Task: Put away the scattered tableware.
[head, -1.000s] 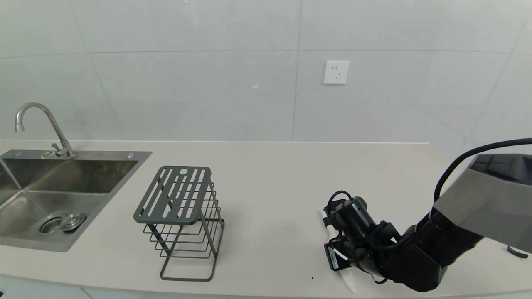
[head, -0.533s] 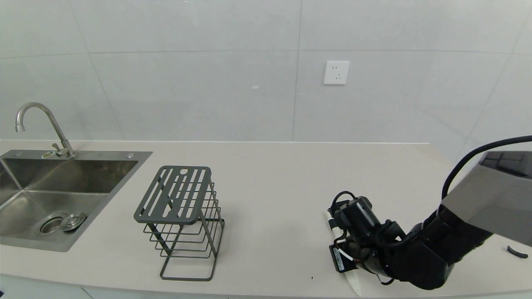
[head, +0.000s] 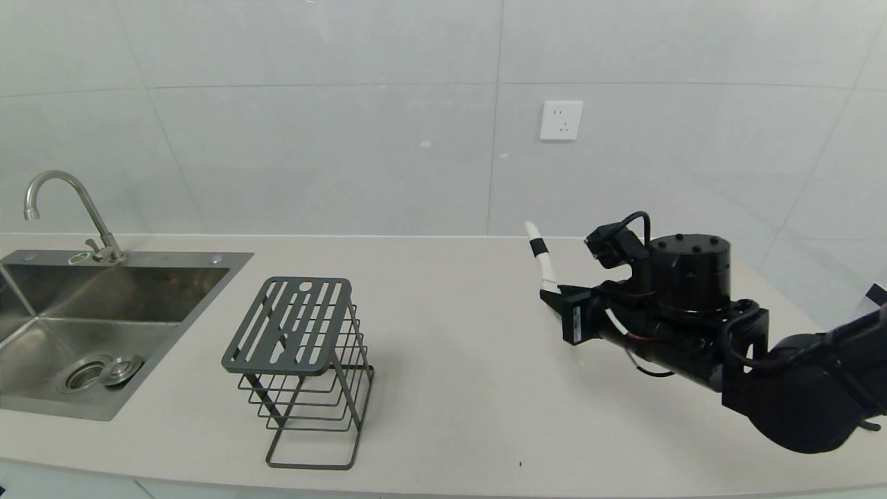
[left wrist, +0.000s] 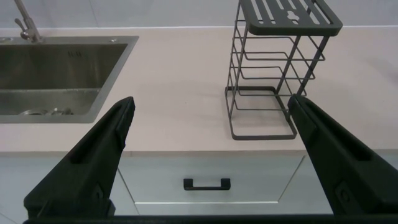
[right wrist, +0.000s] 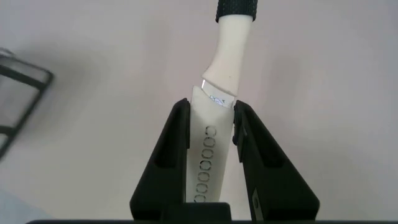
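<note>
One white knife (head: 547, 269) is clenched by its blade in my right pincer (head: 558, 299), handle tilted upward, held above the bench (head: 450, 360), well to the right of the dark wire rack (head: 291, 322). My left pincer (left wrist: 211, 102) hangs spread open near the bench's front edge, facing the rack and sink (head: 173, 258).

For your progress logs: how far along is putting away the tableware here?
Done: nothing stored; the rack holds nothing. In hand: the right gripper is shut on a white knife, held above the counter, to the rack's right. Left: carrying the knife over and slotting it into the rack.
</note>
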